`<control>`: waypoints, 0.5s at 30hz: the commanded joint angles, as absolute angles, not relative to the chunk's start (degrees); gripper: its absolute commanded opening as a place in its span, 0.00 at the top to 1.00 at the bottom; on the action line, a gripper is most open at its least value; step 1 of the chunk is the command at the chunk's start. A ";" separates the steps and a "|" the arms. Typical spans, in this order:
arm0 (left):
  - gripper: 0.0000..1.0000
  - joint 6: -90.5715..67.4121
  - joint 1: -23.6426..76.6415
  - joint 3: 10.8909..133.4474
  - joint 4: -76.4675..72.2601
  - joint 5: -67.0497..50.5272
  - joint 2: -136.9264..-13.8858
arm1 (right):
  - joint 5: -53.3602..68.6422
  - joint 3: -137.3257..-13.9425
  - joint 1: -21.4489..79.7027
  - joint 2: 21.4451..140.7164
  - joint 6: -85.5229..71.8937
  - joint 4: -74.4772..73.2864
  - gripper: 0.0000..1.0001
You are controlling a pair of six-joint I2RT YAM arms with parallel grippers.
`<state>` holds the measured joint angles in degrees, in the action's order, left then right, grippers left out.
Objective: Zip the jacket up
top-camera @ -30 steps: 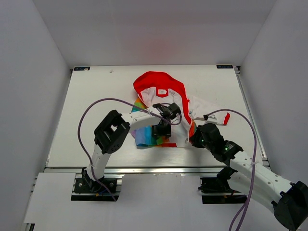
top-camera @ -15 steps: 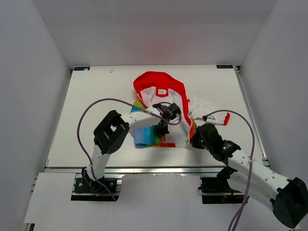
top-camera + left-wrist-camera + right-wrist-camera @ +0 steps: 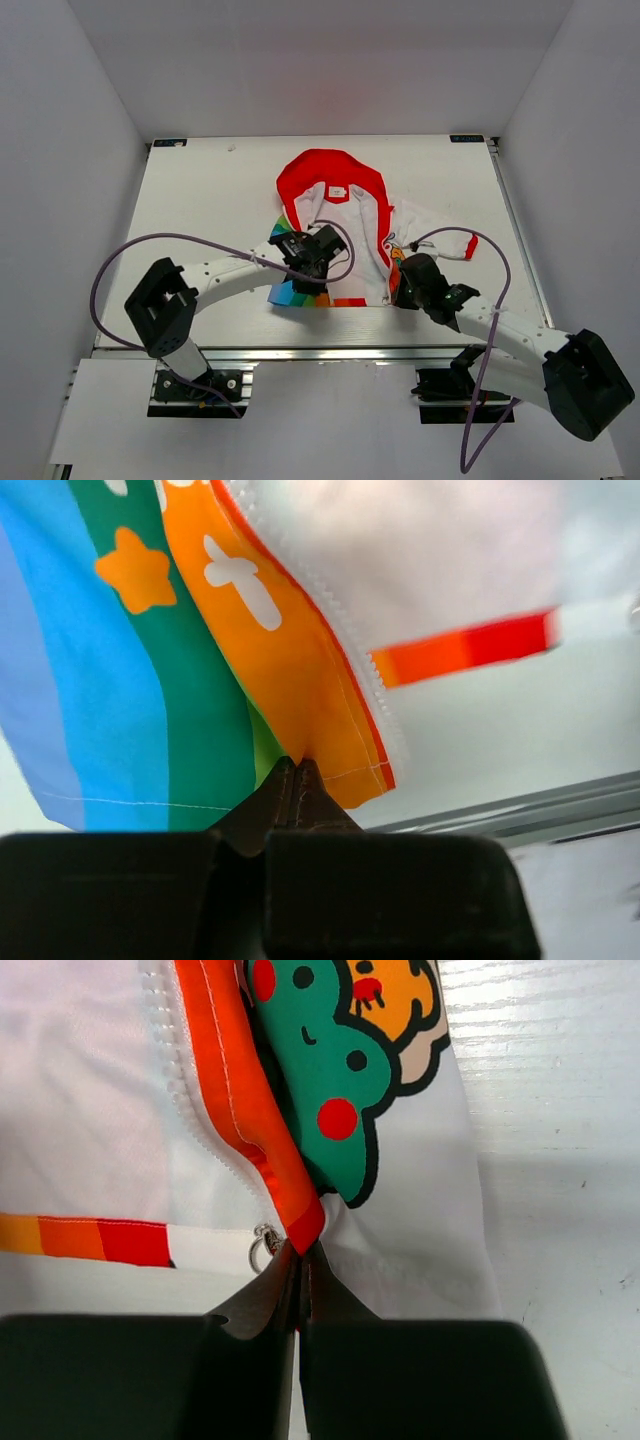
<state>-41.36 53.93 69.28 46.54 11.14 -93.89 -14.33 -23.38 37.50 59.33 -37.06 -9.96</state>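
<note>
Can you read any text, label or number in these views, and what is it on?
No text is legible in any view.
The neck tag inside the jacket: too small to read.
The dark stickers at the far corners of the table: too small to read.
The rainbow panel and cartoon print: shapes only, no letters.

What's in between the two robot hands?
The jacket lies open there: white lining and striped hem span from left gripper to right gripper, in the top view.

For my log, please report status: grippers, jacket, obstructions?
Left gripper: jaws shut on jacket at rainbow hem. Right gripper: jaws shut on hem beside zipper pull. Zipper open. Purple cable loops over jacket.
</note>
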 commanded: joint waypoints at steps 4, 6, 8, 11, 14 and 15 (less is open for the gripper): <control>1.00 -38.85 56.69 61.62 44.91 8.09 -93.25 | -13.89 -24.70 37.18 62.84 -36.47 -6.33 1.00; 0.86 -38.93 56.69 60.82 43.86 7.12 -93.16 | -13.97 -25.13 37.18 63.19 -36.39 -6.33 1.00; 0.75 -39.11 56.69 60.12 42.72 6.51 -93.16 | -14.15 -25.31 37.18 63.02 -36.12 -6.33 1.00; 0.46 -39.81 56.78 59.85 41.66 5.71 -92.99 | -14.68 -25.49 37.18 62.84 -35.95 -6.76 1.00; 0.35 -40.95 56.95 59.42 40.61 4.66 -92.55 | -14.77 -25.40 37.18 62.67 -36.03 -6.94 1.00; 0.34 -42.00 57.13 59.07 40.26 4.40 -92.29 | -14.68 -25.31 37.18 62.67 -36.04 -6.86 1.00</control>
